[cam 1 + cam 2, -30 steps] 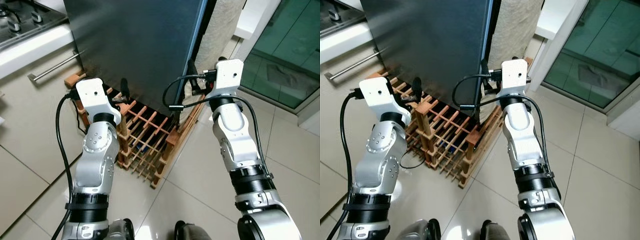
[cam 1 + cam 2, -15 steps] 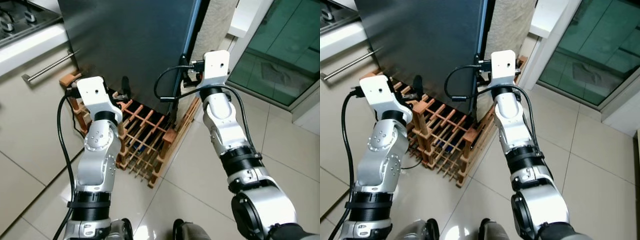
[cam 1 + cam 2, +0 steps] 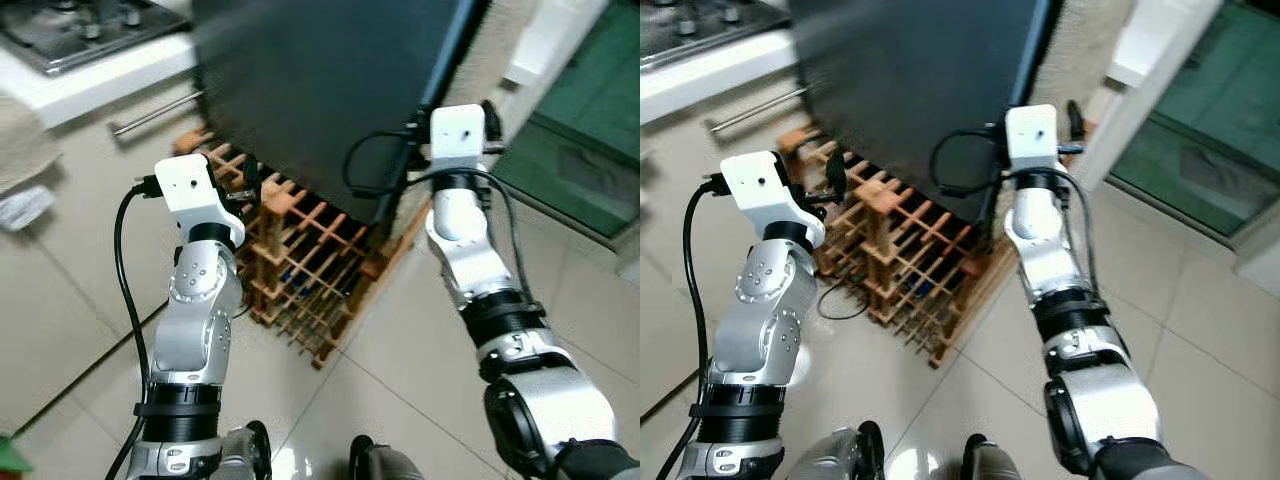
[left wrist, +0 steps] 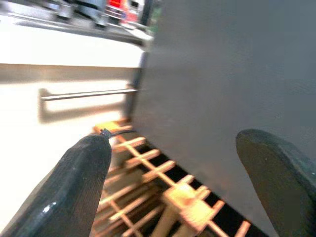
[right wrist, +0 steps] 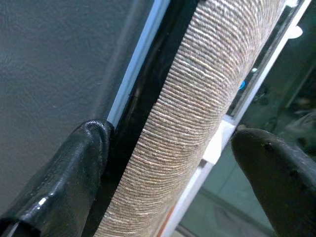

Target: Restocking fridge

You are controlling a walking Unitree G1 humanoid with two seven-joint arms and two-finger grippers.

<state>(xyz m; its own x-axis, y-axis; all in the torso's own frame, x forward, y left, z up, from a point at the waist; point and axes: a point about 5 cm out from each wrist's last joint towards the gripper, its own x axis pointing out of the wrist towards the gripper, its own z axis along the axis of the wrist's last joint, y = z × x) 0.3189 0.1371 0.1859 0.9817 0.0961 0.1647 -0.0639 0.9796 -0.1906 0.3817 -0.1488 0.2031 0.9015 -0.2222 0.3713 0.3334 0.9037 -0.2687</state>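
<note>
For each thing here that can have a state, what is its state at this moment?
Fridge door: looks shut.
Left pincer: open, empty, facing the fridge door above the wooden wine rack.
Right pincer: open, empty, at the door's edge beside the rolled mat.
Drawer under the hob: shut.

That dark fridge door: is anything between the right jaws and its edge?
Yes. The right gripper is open at the fridge door edge, one finger against the dark panel, a rolled beige mat between its jaws beside that edge.
</note>
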